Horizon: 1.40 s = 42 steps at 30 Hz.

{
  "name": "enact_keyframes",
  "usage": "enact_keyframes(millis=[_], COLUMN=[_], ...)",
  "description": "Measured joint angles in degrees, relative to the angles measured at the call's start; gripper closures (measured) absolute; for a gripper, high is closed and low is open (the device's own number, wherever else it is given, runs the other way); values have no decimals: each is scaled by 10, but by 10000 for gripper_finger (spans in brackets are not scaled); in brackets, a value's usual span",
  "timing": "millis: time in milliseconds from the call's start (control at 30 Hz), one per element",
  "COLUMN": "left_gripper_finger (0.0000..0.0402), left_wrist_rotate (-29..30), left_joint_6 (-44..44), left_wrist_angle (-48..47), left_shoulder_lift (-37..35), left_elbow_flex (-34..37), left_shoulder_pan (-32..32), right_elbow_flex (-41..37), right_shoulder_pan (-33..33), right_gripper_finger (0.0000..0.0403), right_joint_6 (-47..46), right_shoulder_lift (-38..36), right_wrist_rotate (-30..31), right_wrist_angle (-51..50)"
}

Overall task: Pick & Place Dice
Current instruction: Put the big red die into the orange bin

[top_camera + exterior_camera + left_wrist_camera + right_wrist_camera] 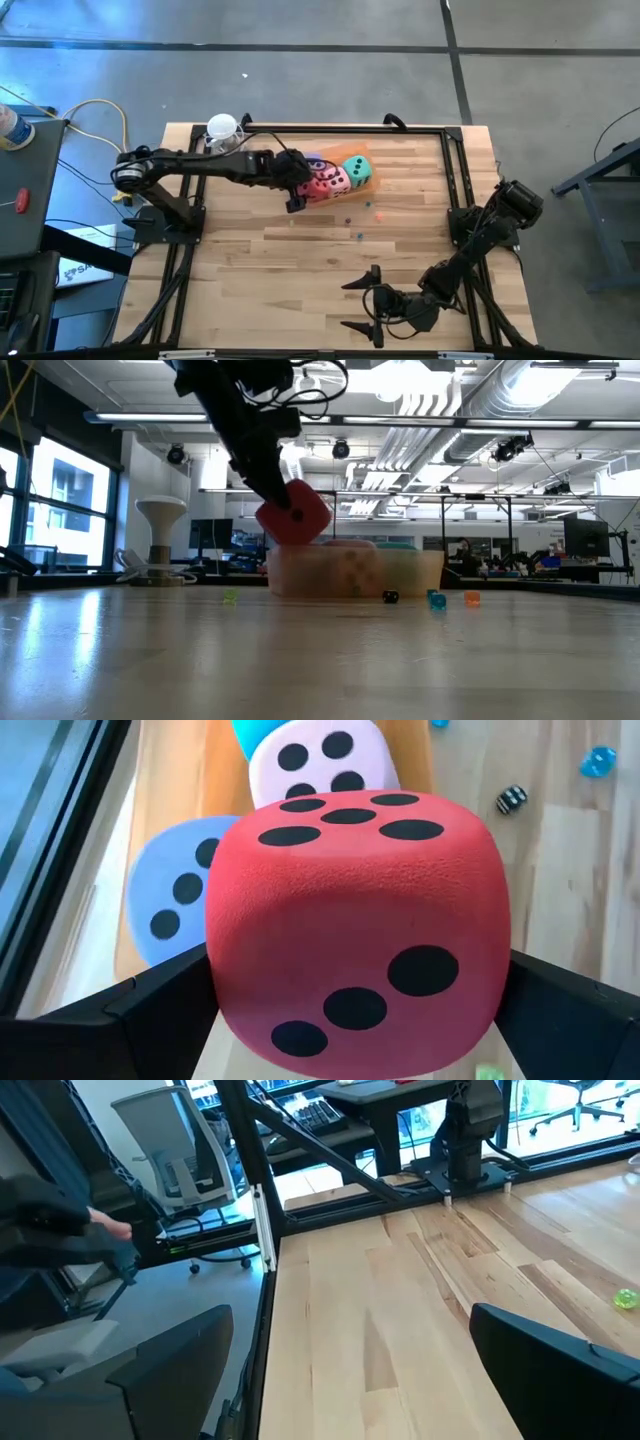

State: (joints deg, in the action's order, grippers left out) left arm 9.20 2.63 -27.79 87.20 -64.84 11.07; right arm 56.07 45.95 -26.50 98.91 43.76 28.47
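Under me lay a pale wooden counter (300, 270) with a black frame (455, 170) round its edges. Tiny beads were scattered on the boards: a black one (390, 597), two blue ones (437, 600), an orange one (472, 598) and a green one (231, 597). A white lamp (222, 128) stood at the far edge. Beyond the counter's side waited an office chair (175, 1155).

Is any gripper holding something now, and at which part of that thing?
The left gripper holds the red die by two opposite side faces. The right gripper is open and empty.
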Motion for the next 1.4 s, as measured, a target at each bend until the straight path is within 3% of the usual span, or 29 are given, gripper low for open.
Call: enact_keyframes(millis=[233,300,433,500,600,700,867,1033,1200,1300,1400], left_gripper_finger=[2,2,2,2,2,2,2,2,2,2,2], left_wrist_rotate=[-1,-1,-3,-7,-7,-7,-7,-7,-7,-7,-23], left_joint_6=[15,25,34,39,62,78,83,94,66,34,22], left_wrist_angle=[-5,-3,-4,-2,-3,-3,-3,6,10,10,8], left_shoulder_lift=[-9,-6,-1,0,0,0,1,1,1,1,1], left_elbow_flex=[0,0,0,-1,-1,-1,-1,-1,-1,-1,-1], left_shoulder_pan=[0,0,1,1,2,2,2,4,12,16,16], right_elbow_flex=[0,0,0,0,0,0,0,0,0,0,0], right_shoulder_pan=[-9,-17,-55,-91,-160,-221,-302,-368,-404,-425,-449], right_gripper_finger=[3,3,3,3,3,3,3,3,3,3,3], right_joint_6=[0,26,105,144,154,97,36,98,170,177,170], right_shoulder_lift=[0,0,0,0,0,0,0,0,0,0,1], right_wrist_rotate=[29,90,267,299,248,187,166,48,-5,-79,-103], right_wrist_angle=[-16,-17,-16,-21,-40,-80,-158,-107,-44,-32,-51])
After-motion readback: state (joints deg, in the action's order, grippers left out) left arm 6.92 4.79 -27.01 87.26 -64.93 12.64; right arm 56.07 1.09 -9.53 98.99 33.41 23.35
